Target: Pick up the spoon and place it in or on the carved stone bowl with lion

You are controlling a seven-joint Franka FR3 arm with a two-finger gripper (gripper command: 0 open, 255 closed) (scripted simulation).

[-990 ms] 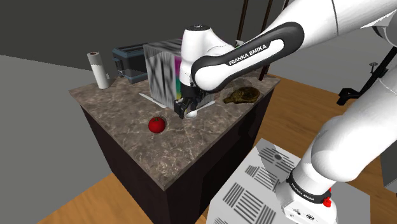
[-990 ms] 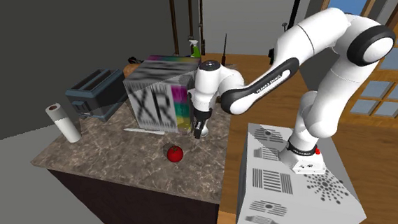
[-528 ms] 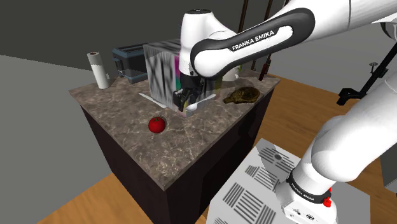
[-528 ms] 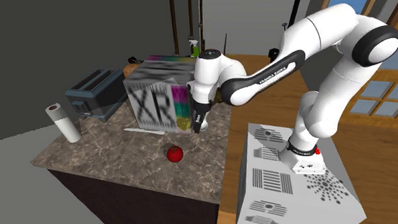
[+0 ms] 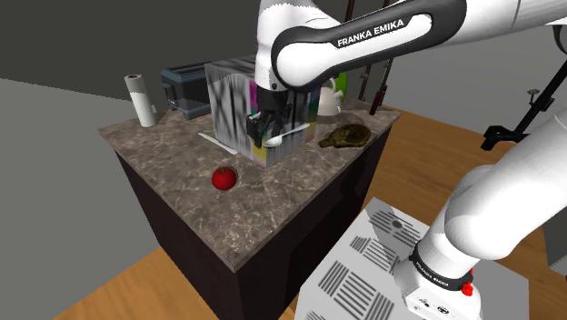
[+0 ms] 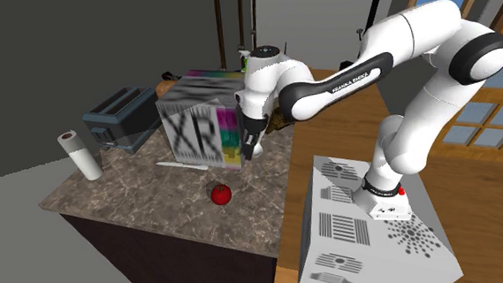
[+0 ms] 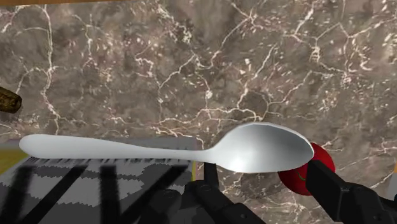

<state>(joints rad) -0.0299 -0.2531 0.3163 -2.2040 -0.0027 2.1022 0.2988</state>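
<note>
Pincer (image 5: 265,135) is closed on the pale spoon (image 7: 159,149), gripped near its bowl end, and holds it clear above the marble tabletop (image 5: 182,182). The carved bowl (image 5: 345,136) stands on the tabletop, apart from the pincer. A red tomato (image 5: 224,178) lies below it.

Home kitchen, prob. Island-type counter: veined brown stone top (image 5: 173,150) on dark cabinet base (image 5: 177,227). On top: 2-slot toaster (image 5: 186,91) at far edge, paper towel roll (image 5: 140,100) upright nr corner, red tomato (image 5: 223,178) mid-counter. Green spray bottle (image 6: 247,61) at back. Wood plank floor (image 5: 118,286), plain grey walls (image 6: 77,48), wood-framed glazed panes (image 6: 492,115) at second ext. view's right: domestic fittings, not lab/shop.
</note>
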